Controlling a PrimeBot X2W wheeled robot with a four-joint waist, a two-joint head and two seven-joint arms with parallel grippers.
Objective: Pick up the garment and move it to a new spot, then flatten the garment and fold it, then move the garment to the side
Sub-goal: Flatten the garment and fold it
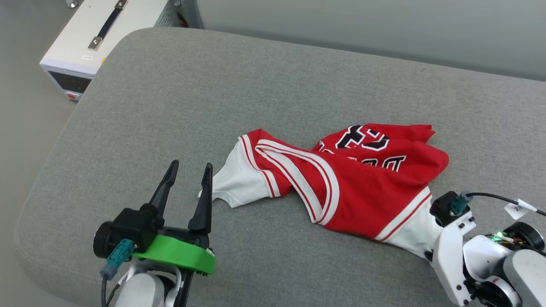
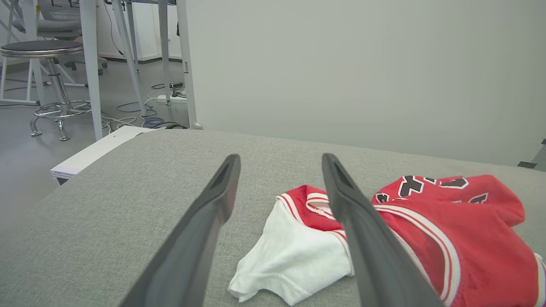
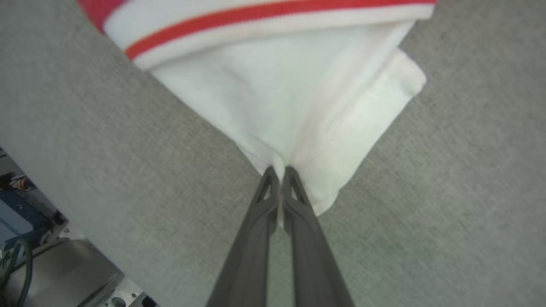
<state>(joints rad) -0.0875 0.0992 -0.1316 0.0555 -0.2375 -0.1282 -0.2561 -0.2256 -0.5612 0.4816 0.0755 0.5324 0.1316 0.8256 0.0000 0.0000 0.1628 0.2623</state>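
A crumpled red garment [image 1: 362,183] with white sleeves lies bunched on the grey padded table [image 1: 170,106], right of centre and towards the robot's edge. The right pincer [image 3: 279,170] is pressed together on the tip of the nearer white sleeve [image 3: 298,106], while the left pincer [image 1: 192,164] stands spread and empty just beside the other sleeve [image 1: 239,183]. This looks like the opening pick-up step, and the next move probably calls for a gentle lift so the thin fabric does not slip, perhaps after the left pincer has closed on its own sleeve.
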